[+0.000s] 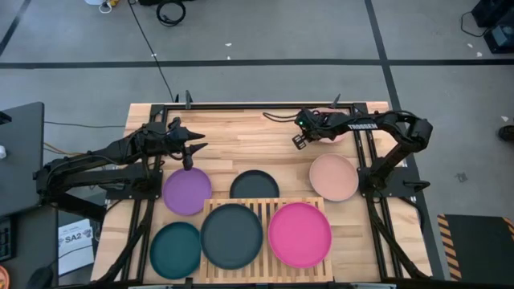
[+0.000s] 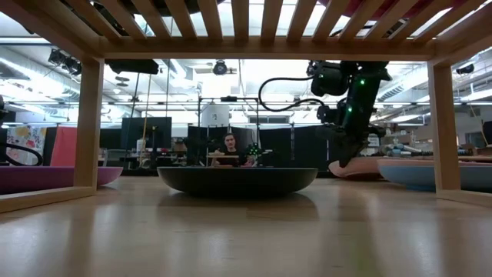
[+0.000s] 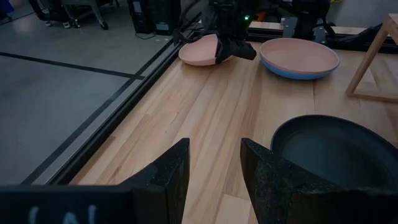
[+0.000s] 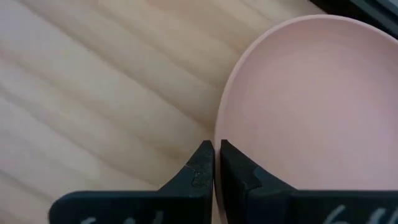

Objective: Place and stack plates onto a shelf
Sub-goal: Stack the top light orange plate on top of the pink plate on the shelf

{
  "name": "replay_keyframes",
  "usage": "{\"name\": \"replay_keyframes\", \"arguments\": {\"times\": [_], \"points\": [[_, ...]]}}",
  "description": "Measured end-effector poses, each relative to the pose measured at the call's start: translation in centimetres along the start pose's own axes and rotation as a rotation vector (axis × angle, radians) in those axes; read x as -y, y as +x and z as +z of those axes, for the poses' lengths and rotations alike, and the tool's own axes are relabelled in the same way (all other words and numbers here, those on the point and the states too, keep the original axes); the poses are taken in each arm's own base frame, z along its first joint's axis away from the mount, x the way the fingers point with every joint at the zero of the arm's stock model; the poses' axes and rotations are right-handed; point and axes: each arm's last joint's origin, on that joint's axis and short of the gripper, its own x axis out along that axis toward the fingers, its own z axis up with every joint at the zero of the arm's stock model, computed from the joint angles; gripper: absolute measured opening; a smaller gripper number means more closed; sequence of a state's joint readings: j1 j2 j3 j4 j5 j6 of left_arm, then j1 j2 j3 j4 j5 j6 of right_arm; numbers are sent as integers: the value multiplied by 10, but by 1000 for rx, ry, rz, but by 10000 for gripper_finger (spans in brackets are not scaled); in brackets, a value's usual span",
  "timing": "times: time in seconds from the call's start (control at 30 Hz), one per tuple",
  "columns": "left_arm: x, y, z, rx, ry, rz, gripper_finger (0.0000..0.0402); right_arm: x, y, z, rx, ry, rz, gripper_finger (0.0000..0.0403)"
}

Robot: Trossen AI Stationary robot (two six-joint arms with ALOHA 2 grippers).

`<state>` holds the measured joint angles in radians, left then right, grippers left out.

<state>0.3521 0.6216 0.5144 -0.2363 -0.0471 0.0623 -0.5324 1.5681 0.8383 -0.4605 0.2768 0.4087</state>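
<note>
Evenly lit from above in the overhead picture, with soft short shadows on the tabletop (image 1: pixel 241 136). From table height, backlit by bright ceiling lights; near wood blurred and glossy. Close to the wrists, own fingers (image 4: pixel 200 167) dark, soft-edged.

**Four cameras, one tabletop**

The high view looks straight down on the tabletop (image 1: pixel 241 136). The low view sits beneath the shelf (image 2: pixel 246 23), facing the room. Each wrist view looks past its own tool; both share the pale pink plate (image 3: pixel 199 51).
</note>
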Motion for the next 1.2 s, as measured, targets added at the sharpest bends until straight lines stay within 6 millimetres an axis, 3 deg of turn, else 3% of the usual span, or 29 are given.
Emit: {"name": "replay_keyframes", "arguments": {"times": [0.17,0.33,0.83,1.2], "points": [[0,0,0,0,-1,0,148,-8,-6,-3,10,-24,22,15],[0,0,0,0,-4,0,148,-10,-26,-3,57,-18,76,15],[0,0,0,0,-26,0,148,7,-112,-9,297,4,264,15],[0,0,0,0,-26,0,148,2,-177,-39,488,-90,513,15]]}}
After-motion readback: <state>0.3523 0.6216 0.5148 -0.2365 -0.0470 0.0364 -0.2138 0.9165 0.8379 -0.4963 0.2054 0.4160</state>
